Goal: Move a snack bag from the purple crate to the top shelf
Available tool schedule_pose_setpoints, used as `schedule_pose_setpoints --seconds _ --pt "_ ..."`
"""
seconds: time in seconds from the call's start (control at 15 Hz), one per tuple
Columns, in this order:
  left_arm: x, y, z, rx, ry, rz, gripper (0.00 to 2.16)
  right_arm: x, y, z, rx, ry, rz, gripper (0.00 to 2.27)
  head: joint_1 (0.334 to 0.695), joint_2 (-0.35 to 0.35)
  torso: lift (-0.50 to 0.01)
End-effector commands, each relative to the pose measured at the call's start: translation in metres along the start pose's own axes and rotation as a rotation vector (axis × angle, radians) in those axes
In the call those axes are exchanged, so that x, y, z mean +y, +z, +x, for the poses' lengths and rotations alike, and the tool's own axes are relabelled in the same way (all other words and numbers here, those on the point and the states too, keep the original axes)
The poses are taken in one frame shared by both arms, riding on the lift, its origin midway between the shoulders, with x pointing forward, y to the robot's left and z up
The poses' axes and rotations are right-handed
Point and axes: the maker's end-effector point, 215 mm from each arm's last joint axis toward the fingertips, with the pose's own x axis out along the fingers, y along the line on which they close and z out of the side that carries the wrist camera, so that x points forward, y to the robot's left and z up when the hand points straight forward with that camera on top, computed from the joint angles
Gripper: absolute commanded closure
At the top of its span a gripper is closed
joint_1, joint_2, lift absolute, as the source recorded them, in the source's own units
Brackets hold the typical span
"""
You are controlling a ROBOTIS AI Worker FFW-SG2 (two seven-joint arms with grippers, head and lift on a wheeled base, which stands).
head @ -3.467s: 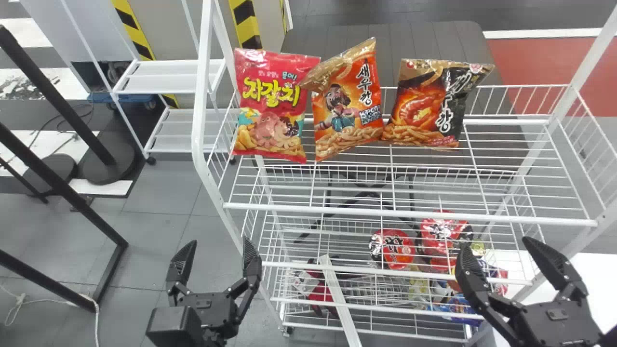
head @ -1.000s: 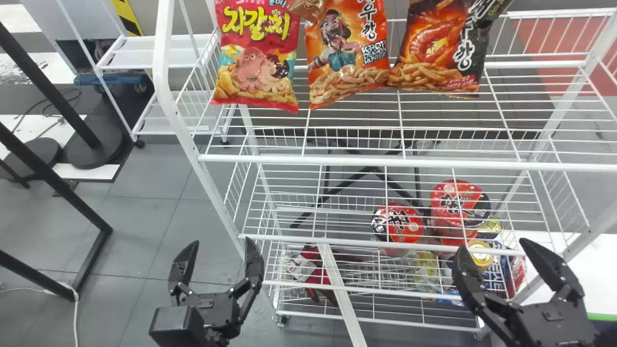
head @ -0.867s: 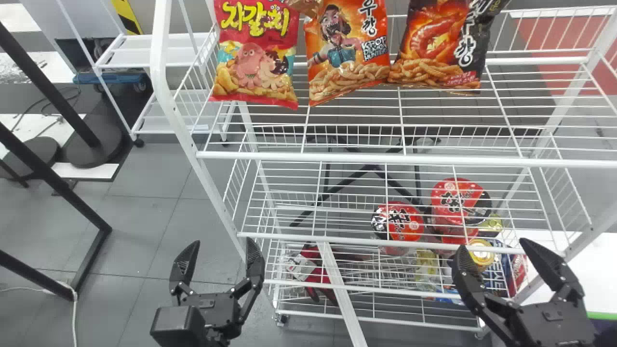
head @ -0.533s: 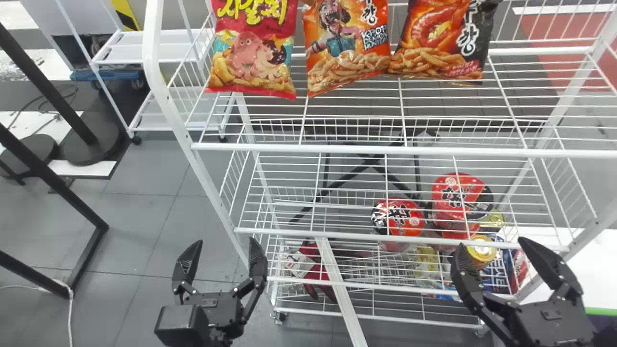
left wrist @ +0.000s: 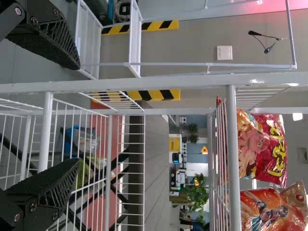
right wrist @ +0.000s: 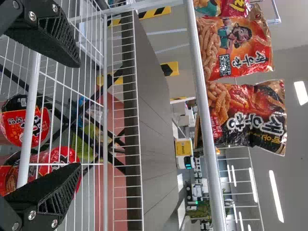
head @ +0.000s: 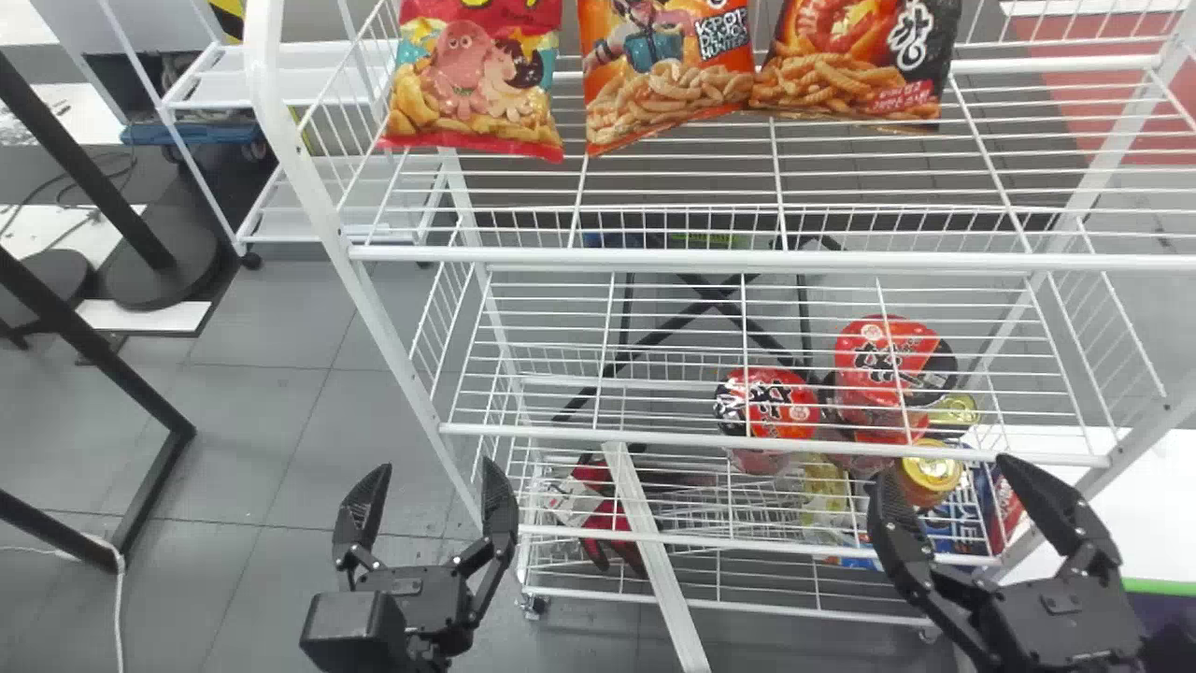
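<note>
The task seems to be at its opening, with the pickup ahead: the left gripper (head: pixel 434 467) and the right gripper (head: pixel 946 469) are both spread and empty in front of the rack. Three snack bags, red (head: pixel 472 93), orange (head: pixel 668 89) and black-and-orange (head: pixel 855 70), lean on the top shelf (head: pixel 654 254); I cannot tell where the one to be moved lies. Next should come a turn toward the purple crate (head: pixel 1163 612) (if that purple patch by the white surface is it) — likely work for the right arm. The bags are glossy, crinkled pillows with flat sealed ends — probably yielding, so a gentle pinch would suit. The shelf is white wire, slim and gapped; the fingers are black, tapered and ribbed inside.
</note>
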Motion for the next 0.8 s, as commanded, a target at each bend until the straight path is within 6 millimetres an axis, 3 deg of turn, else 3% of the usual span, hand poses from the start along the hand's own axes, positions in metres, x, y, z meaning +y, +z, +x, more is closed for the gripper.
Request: schedule_pose_setpoints --seconds 0.0,0.73 --pt "0.001 -0.0008 -0.0003 0.0 0.002 0.001 0.15 -0.0005 -0.0007 0.0002 0.001 0.0 -0.002 0.08 0.695 0.107 -0.224" --pt "0.0021 0.0 0.0002 -0.003 0.004 0.001 0.15 -0.0002 -0.0003 0.0015 -0.002 0.001 0.0 0.07 0.695 0.11 -0.267"
